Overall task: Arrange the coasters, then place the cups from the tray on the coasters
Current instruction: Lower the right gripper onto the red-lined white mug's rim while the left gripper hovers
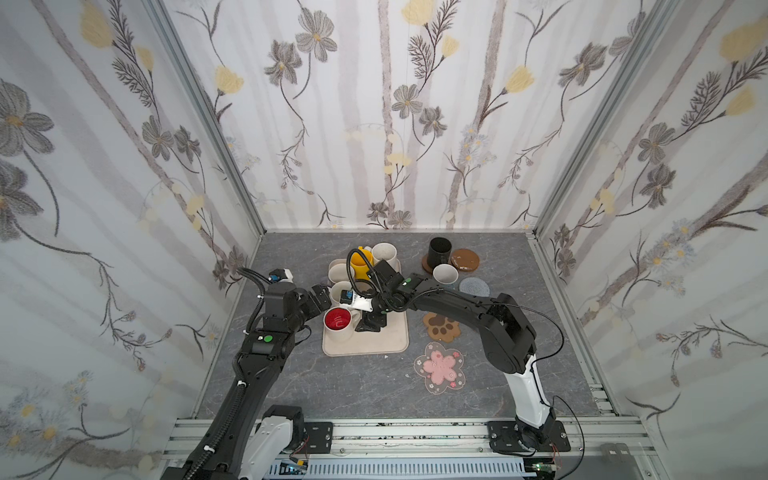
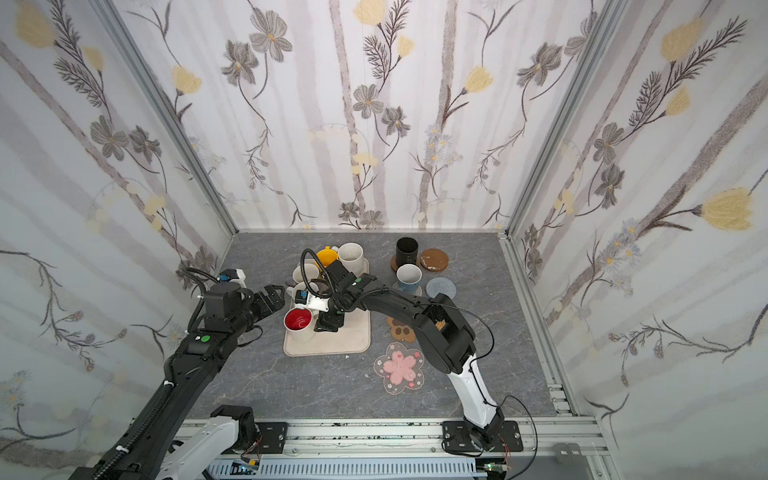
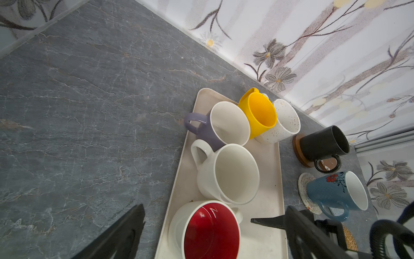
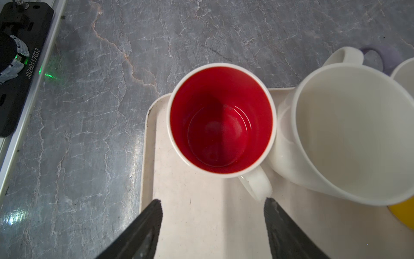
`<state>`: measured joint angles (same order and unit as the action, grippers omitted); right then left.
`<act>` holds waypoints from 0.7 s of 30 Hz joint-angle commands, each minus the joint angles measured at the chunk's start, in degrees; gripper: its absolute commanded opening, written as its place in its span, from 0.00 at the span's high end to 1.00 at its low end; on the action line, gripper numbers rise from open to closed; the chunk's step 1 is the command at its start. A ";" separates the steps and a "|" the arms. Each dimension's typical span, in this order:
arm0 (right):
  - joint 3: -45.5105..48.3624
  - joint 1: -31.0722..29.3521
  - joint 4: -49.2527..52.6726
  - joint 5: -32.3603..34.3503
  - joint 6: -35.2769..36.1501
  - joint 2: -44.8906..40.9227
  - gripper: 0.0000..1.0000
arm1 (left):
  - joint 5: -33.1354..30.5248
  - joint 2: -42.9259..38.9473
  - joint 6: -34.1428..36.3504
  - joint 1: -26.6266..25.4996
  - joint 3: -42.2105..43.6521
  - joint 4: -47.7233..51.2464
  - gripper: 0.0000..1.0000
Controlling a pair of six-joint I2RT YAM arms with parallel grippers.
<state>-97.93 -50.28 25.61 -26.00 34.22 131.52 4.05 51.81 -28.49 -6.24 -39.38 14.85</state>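
At the seven-o'clock corner of the tray [image 1: 382, 337] stands the red-lined mug [image 4: 221, 121]; right pincer [image 4: 212, 200] spread, empty, beside its handle; left pincer [image 1: 319, 300] wide, empty, at nine; bare tabletop [image 1: 332, 386] at six.

You have a stereo pair overhead and one camera on each wrist
Both top views look steeply down from high at the front onto the whole grey tabletop [image 1: 291, 386]; your left wrist view looks slantwise along the tray [image 3: 266, 179] toward the back wall [image 3: 313, 56]; your right wrist view sits close above the red-lined mug [image 4: 221, 121], which all four views share
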 commanded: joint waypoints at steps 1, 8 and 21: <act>-0.50 0.02 -2.36 -1.81 1.38 0.88 0.25 | -1.04 0.48 0.38 0.09 0.17 -0.57 0.00; -0.51 0.18 -4.48 0.05 1.64 2.11 0.21 | -1.16 0.79 0.50 0.09 0.26 -0.61 0.00; -2.62 -0.08 -5.05 0.77 1.81 4.17 0.23 | -1.05 1.74 0.64 0.10 0.18 -0.61 0.00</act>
<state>-99.94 -50.19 22.15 -24.88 35.03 135.44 3.42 53.34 -28.45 -6.20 -39.20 14.85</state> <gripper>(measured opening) 0.775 0.997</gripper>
